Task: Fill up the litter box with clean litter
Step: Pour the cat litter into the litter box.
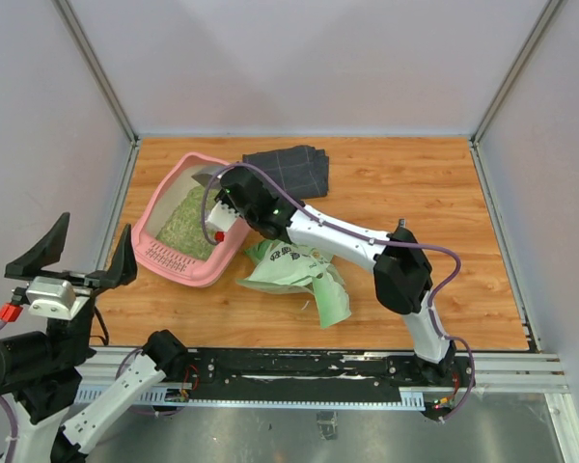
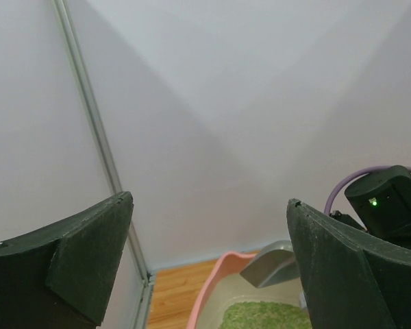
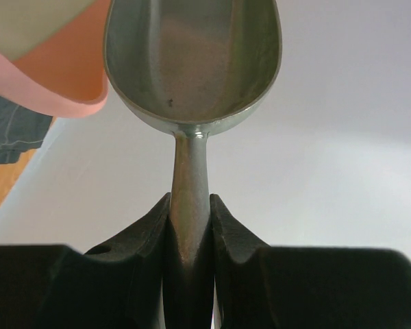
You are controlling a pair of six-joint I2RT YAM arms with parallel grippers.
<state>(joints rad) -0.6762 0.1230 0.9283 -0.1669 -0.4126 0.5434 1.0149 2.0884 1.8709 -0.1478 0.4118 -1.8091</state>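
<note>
The pink litter box (image 1: 152,254) sits at the table's left, tilted, with greenish clean litter (image 1: 187,220) over part of its floor. My right gripper (image 1: 224,191) reaches over the box and is shut on the handle of a grey metal scoop (image 1: 209,178). In the right wrist view the fingers (image 3: 226,219) pinch the handle, and the scoop bowl (image 3: 192,62) looks empty beside the pink rim (image 3: 55,79). My left gripper (image 1: 82,253) hangs open near the left front, holding nothing. Between its jaws the left wrist view shows the box rim (image 2: 216,281), litter (image 2: 267,317) and scoop (image 2: 274,264).
A crumpled green-and-white bag (image 1: 294,275) lies just right of the box, under the right arm. A dark grey folded cloth (image 1: 288,169) lies to the right of the box's back end, its edge also in the right wrist view (image 3: 7,130). White walls with metal posts close three sides.
</note>
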